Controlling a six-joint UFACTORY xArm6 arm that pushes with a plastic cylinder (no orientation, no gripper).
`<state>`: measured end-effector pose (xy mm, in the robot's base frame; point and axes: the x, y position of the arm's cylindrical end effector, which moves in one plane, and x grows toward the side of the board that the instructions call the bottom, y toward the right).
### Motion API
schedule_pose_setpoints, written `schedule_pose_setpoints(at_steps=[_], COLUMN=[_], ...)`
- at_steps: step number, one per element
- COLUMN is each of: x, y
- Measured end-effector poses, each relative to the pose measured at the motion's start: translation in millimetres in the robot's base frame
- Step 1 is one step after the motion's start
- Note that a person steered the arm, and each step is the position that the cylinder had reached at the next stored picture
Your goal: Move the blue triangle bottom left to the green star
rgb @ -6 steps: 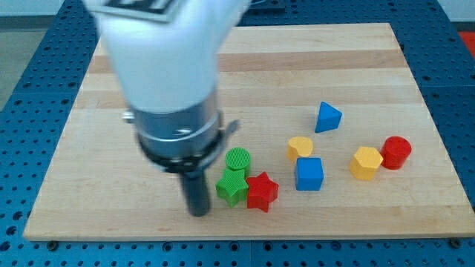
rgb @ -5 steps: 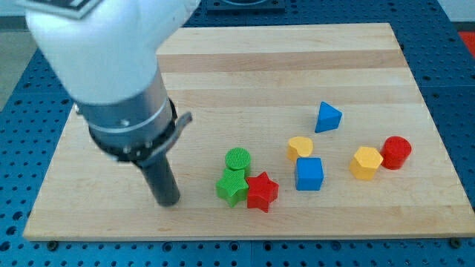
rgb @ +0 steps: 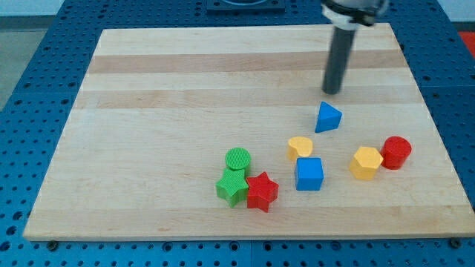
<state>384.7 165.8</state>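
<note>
Since the earlier frames, my tip (rgb: pixel 332 92) has been carried from the view's lower left, beside the green star, across the board to the view's upper right, and the bulky arm housing that covered the left half is now almost wholly out of the picture, only its dark lower edge being seen at the top. No block has been shifted in that time. My tip is set down on the wooden board (rgb: pixel 171 96) just above the blue triangle (rgb: pixel 327 117), with a narrow strip of bare wood seen between them, so no contact is shown; nothing is grasped, the tool being a plain rod with nothing to close. The blue triangle lies in the right half of the board, well apart from the green star (rgb: pixel 232 186), which sits toward the view's bottom, touching the green cylinder (rgb: pixel 237 159) above it and the red star (rgb: pixel 261 191) on its right. Between the two groups, a yellow heart (rgb: pixel 300 147) is found just above a blue cube (rgb: pixel 309 174). Farther right, a yellow hexagon (rgb: pixel 366 162) is placed just beside a red cylinder (rgb: pixel 396 152).
</note>
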Motion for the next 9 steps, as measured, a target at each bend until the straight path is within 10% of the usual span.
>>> schedule_pose_setpoints(at_steps=[3,5,8,9], x=[48.9,75.8,82.4,74.2], y=[-78.2,-0.8,-145.3,-111.2])
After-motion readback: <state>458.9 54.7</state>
